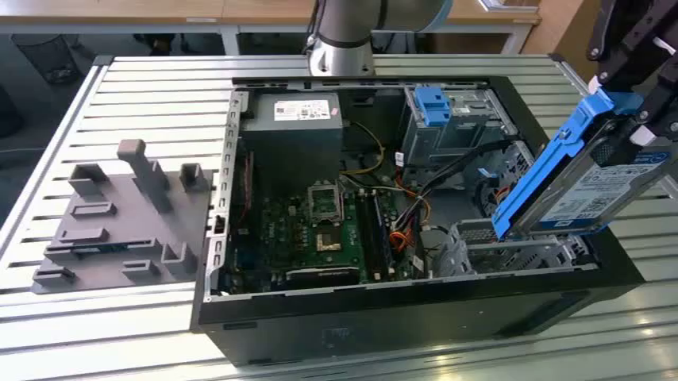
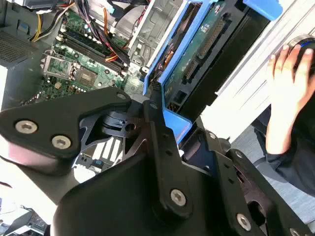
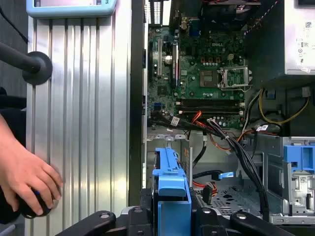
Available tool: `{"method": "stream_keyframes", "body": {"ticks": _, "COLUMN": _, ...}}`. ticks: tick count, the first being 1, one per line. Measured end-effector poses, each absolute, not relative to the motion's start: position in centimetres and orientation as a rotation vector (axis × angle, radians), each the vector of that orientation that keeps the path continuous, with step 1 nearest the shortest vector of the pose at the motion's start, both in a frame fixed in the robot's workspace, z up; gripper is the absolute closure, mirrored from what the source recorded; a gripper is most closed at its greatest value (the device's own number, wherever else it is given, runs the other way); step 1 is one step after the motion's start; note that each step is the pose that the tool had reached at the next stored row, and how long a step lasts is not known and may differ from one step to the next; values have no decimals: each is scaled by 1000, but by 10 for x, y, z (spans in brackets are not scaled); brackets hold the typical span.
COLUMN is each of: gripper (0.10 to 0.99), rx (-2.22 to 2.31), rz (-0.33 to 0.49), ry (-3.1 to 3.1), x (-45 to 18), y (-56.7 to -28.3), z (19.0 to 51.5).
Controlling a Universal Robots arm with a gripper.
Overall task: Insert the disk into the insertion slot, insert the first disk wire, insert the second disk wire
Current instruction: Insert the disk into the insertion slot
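My gripper (image 1: 633, 119) is shut on the disk (image 1: 593, 184), a silver drive with a white label in a bright blue carrier. In the exterior view the disk hangs steeply tilted at the open computer case's right side. Its lower end is just above the insertion slot (image 1: 521, 248), a low perforated metal cage; whether they touch I cannot tell. The blue carrier (image 3: 170, 189) shows edge-on in the first wrist view, and the disk's circuit-board underside (image 2: 197, 46) shows in the second wrist view. Loose cables (image 3: 216, 179) with connectors lie beside the slot.
A taller grey cage with a blue latch (image 1: 437, 107) stands behind the slot. The motherboard (image 1: 329, 226) and power supply (image 1: 294, 119) fill the case's left. A grey fixture plate (image 1: 117, 226) lies on the slatted table. A person's hand (image 3: 27, 179) rests beside the case.
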State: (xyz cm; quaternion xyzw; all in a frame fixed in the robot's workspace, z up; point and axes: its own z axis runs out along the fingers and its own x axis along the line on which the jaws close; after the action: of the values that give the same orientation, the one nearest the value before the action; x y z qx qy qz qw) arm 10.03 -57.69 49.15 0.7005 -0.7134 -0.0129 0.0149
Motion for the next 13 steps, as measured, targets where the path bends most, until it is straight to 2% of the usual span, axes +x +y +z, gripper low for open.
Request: {"method": "stream_keyframes", "body": {"ticks": 13, "gripper": 722, "rx": 2184, "rz": -44, "ry": -2223, "x": 100, "y": -577, "z": 490}}
